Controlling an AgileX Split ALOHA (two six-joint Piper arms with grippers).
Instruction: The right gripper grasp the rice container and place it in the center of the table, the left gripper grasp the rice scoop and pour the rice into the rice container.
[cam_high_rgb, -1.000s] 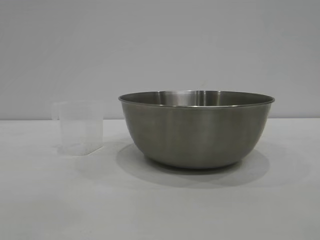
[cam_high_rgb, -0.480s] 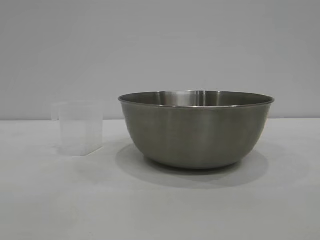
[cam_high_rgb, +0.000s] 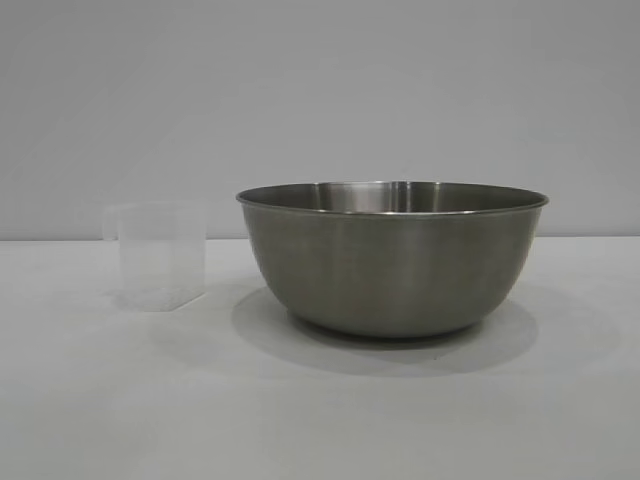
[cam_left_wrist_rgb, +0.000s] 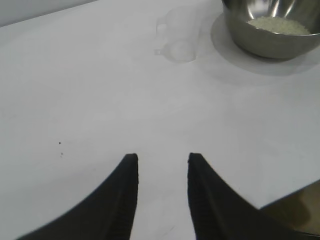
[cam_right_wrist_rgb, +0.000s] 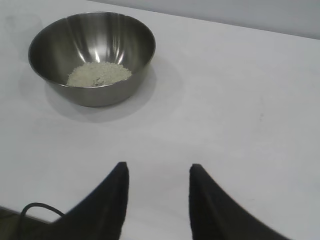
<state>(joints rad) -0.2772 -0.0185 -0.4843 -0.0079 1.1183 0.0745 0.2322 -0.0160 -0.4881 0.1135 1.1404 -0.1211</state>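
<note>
The rice container (cam_high_rgb: 392, 258), a large steel bowl, stands on the white table (cam_high_rgb: 320, 420) right of centre. It also shows in the right wrist view (cam_right_wrist_rgb: 92, 57) and the left wrist view (cam_left_wrist_rgb: 272, 27). The rice (cam_right_wrist_rgb: 98, 74) lies as a pale heap in its bottom (cam_left_wrist_rgb: 279, 25). The rice scoop (cam_high_rgb: 160, 257), a translucent cup, stands upright and looks empty just left of the bowl, and shows in the left wrist view (cam_left_wrist_rgb: 179, 35). My left gripper (cam_left_wrist_rgb: 160, 159) is open and empty, well back from the scoop. My right gripper (cam_right_wrist_rgb: 157, 169) is open and empty, well back from the bowl.
A plain grey wall rises behind the table. A dark cable (cam_right_wrist_rgb: 35, 209) loops near the right gripper. The table's edge shows beside the left gripper's finger (cam_left_wrist_rgb: 292, 200).
</note>
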